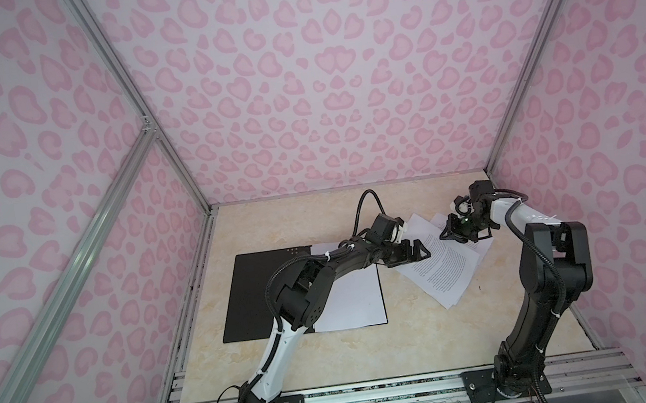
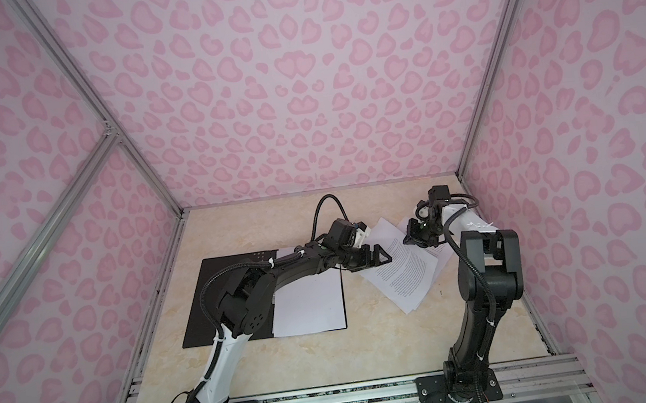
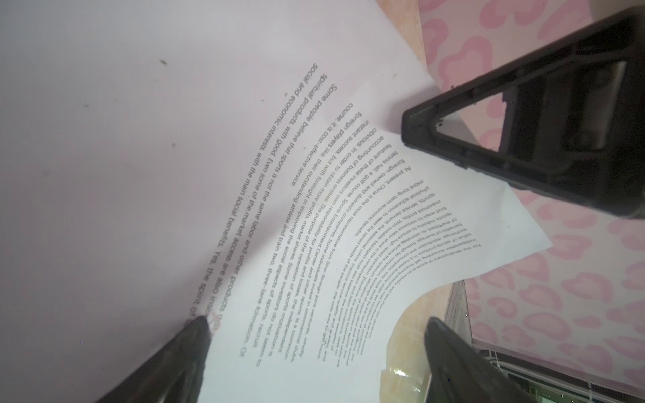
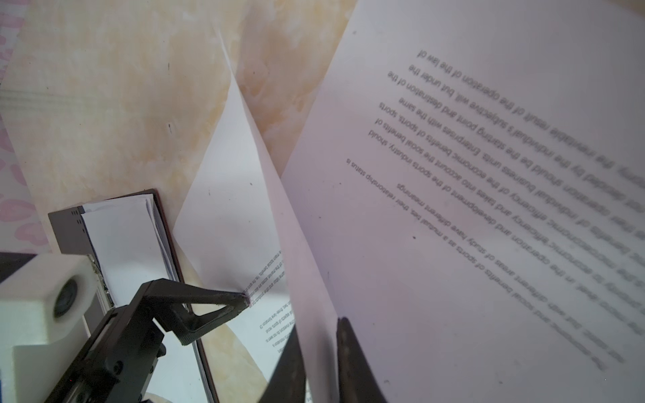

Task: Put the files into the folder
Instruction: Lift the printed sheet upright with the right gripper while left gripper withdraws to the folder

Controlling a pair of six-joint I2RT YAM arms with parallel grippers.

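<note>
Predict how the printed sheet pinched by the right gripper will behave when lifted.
Probably floppy: the sheet curves up where the right gripper pinches it. Likely light, since it rises from one pinched edge. It may drag the other sheets beneath.

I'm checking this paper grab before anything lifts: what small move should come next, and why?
Probably raise the left pincer off the top sheet. Its fingertip presses that sheet down, while the right pincer looks closed on the buckled ridge; pinned, it could tear on the way to the folder.
</note>
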